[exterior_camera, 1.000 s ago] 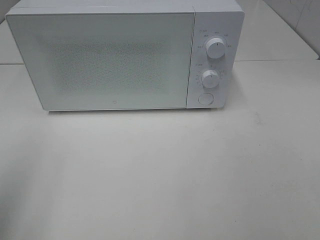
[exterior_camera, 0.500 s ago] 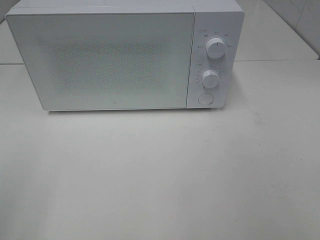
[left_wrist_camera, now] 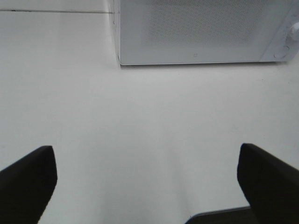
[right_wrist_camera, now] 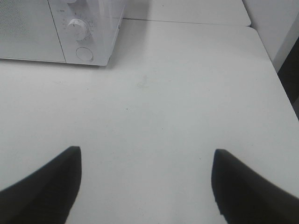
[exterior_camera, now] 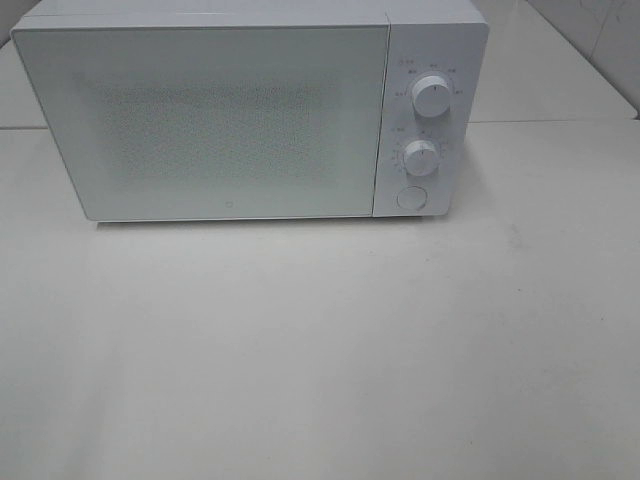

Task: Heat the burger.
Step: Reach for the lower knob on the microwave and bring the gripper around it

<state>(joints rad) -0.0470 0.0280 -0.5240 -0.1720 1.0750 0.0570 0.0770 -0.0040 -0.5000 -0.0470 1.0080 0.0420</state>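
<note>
Findings, from the grippers outward:

1. Your left gripper [left_wrist_camera: 145, 154] is spread wide with nothing between its jaws. Your right gripper [right_wrist_camera: 147, 151] is also spread and empty. Only the dark tips of each show; the rest is cut off, and neither arm appears in the overhead view.

2. Directly under and ahead of both grippers lies bare white table [exterior_camera: 320, 350]. The burger is on no part of it that your cameras cover.

3. Further ahead stands the white microwave [exterior_camera: 230, 120]. Its near corner faces the left gripper. Its control panel lies ahead of the right gripper, off toward the left arm's side. The door [exterior_camera: 200, 115] is fully closed. The upper knob [exterior_camera: 431, 97], lower knob [exterior_camera: 421, 157] and round button [exterior_camera: 411, 197] are well apart from either gripper.

4. Location of the burger: not in view anywhere. The door's speckled panel is too pale to see through, so you cannot tell whether the burger sits inside.

5. Progress, as a judgement: either nothing is loaded, or loading is finished. The knob markings are too small to read, so no setting can be confirmed. Treat heating as unverified
</note>
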